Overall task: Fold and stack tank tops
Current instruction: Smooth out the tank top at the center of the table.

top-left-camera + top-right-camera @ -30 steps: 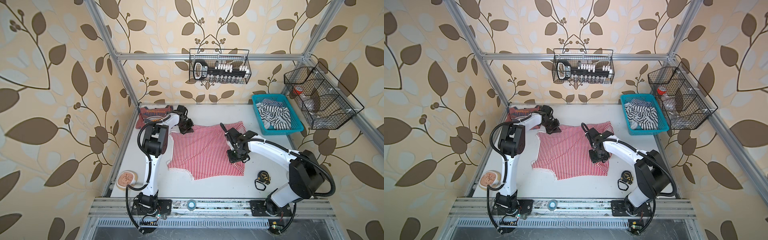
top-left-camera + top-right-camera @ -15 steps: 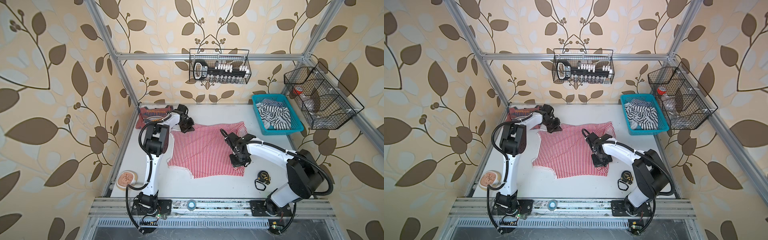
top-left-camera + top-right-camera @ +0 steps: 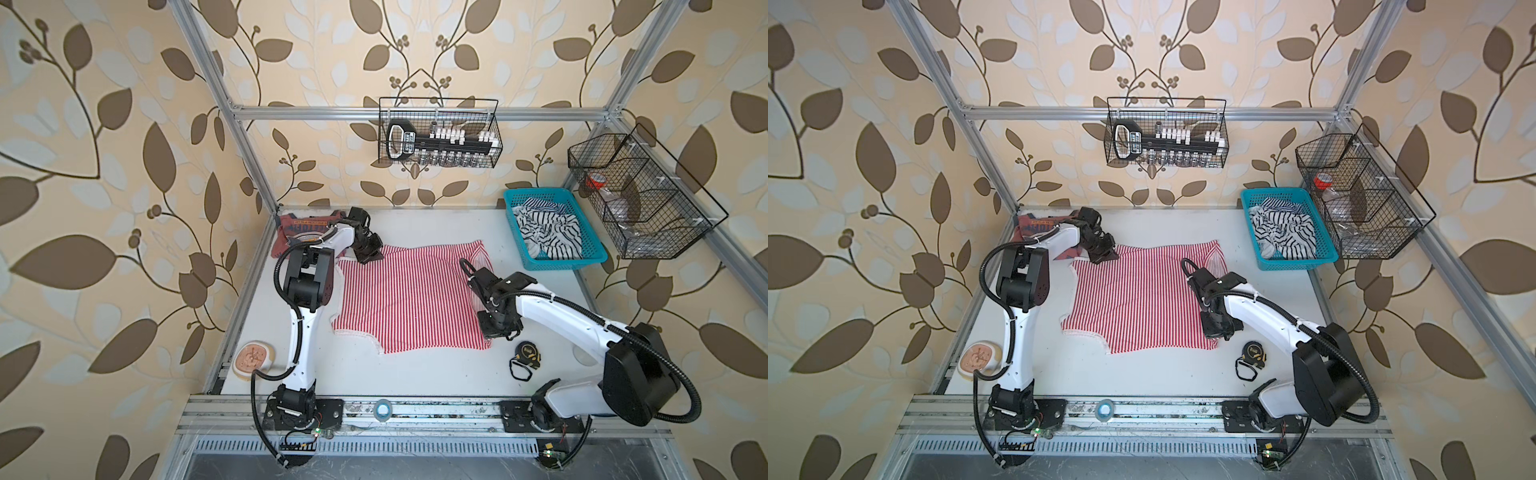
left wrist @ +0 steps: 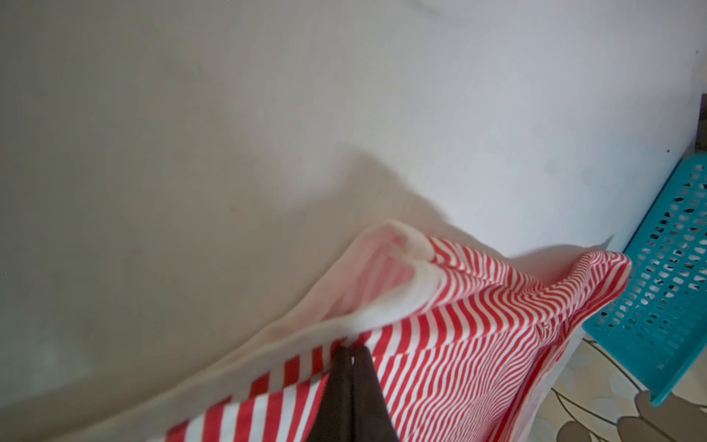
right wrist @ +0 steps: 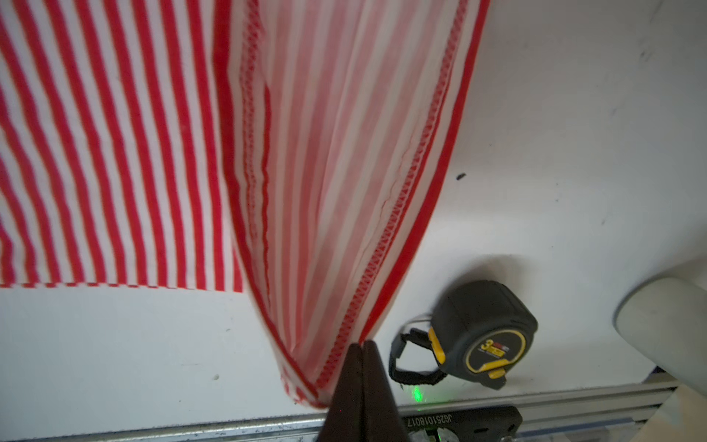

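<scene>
Tape measure point(image 3: 528, 352) close beside striped tank top point(image 3: 407, 299); bare table point(image 3: 415, 378) along near edge.

Beige wallpaper point(image 3: 104, 166) with brown leaves surrounds a white tabletop point(image 3: 415, 382) framed by aluminium rails point(image 3: 311, 113).

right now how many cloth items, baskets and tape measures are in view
cloth items: 3 (red-and-white striped tank top, dusty red tank top, black-and-white striped cloth)
baskets: 3 (teal basket, back wire basket, side wire basket)
tape measure: 1
total: 7
</scene>
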You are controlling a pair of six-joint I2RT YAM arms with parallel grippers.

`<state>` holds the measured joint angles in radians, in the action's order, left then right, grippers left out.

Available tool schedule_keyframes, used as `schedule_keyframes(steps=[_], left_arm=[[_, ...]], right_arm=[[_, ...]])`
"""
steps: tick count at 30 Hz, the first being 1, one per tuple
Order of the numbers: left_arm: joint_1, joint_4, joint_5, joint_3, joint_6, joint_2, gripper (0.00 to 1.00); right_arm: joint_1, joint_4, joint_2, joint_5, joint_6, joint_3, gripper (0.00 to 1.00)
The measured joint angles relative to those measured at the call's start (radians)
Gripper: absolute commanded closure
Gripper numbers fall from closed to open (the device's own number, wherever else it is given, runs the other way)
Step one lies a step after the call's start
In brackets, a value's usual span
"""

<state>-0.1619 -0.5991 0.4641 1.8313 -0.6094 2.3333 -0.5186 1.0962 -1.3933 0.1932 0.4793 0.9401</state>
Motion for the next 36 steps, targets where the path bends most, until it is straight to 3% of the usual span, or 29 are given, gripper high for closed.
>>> schedule_keyframes(steps=[8,9,12,15,24,28,36], left_arm=[[0.037,0.002,-0.001,0.000,0.000,0.000,1.00],[0.039,0.002,0.000,0.000,0.000,0.000,1.00],[0.040,0.008,0.000,-0.005,0.000,0.000,0.99],[0.041,0.029,0.002,-0.025,0.000,-0.009,0.99],[0.041,0.059,-0.003,-0.070,0.000,-0.039,0.98],[0.037,0.046,-0.028,-0.108,0.000,-0.070,0.97],[0.024,0.032,-0.053,-0.131,0.000,-0.090,0.97]], right_arm=[[0.046,0.050,0.052,0.017,0.027,-0.050,1.00],[0.053,0.055,0.052,0.018,0.029,-0.054,0.95],[0.068,0.064,0.050,0.021,0.039,-0.058,0.68],[0.075,0.067,0.047,0.022,0.029,-0.048,0.59],[0.087,-0.056,-0.079,-0.022,-0.029,0.302,0.59],[0.089,-0.159,-0.241,-0.093,-0.086,0.436,0.60],[0.147,-0.243,-0.601,-0.221,-0.167,0.584,0.75]])
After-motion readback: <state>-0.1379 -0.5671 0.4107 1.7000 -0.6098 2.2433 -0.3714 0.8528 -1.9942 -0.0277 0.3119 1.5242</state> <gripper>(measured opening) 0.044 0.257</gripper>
